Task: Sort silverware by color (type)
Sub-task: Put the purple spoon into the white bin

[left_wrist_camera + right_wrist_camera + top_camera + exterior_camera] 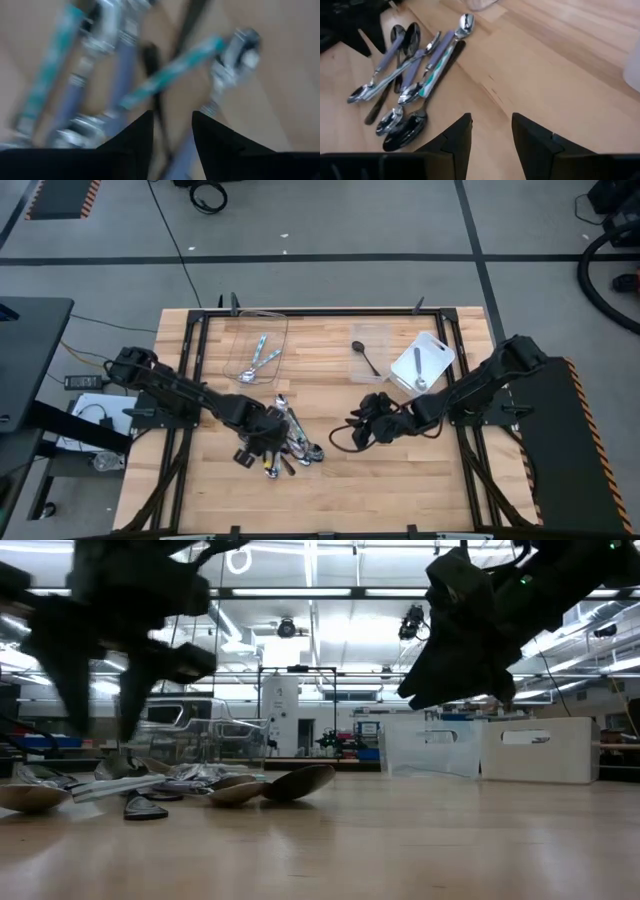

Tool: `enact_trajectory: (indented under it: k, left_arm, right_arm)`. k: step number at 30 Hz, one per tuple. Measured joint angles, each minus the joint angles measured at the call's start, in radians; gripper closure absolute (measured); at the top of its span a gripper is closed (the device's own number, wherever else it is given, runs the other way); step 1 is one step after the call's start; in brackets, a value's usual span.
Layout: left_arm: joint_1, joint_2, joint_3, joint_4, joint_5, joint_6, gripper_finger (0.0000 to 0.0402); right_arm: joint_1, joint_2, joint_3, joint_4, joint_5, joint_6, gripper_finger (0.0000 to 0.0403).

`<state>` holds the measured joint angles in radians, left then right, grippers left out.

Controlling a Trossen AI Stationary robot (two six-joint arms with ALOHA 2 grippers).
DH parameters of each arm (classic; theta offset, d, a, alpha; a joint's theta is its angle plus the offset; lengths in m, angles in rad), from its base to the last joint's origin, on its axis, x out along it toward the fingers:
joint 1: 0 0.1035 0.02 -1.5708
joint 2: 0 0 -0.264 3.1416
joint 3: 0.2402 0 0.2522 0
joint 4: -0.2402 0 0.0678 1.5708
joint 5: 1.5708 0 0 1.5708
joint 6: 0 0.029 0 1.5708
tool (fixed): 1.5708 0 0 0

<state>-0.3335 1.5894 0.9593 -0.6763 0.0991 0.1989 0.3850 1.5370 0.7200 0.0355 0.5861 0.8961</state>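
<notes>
Hovering over the unsorted pile of spoons (285,445) near the desk's (400,490) middle, the left gripper (262,450) has open, empty jaws. At the pile's 3 o'clock, the right gripper (362,430) is open and empty too. Toward 12 o'clock, the clear tray (258,345) holds two blue-handled spoons (260,358); one dark spoon (366,357) and one more in the white bin (422,363) are sorted. Most remains; bare wood between.

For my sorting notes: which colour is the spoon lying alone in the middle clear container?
Dark grey to black all over. The spoon shows best in the high view.
</notes>
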Motion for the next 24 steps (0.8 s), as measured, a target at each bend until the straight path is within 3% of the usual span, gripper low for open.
enact_trajectory:
  k: [12, 24]
  left_arm:
    - [-0.064, 0.069, -0.001, -0.01, 0.035, 0.031, 0.026]
    - [-0.106, 0.144, 0.001, -0.037, -0.037, 0.046, 0.026]
  right_arm:
    - [0.004, -0.007, 0.0, 0.015, -0.004, -0.016, 0.0253]
    - [0.016, -0.007, 0.0, 0.035, -0.006, -0.032, 0.0253]
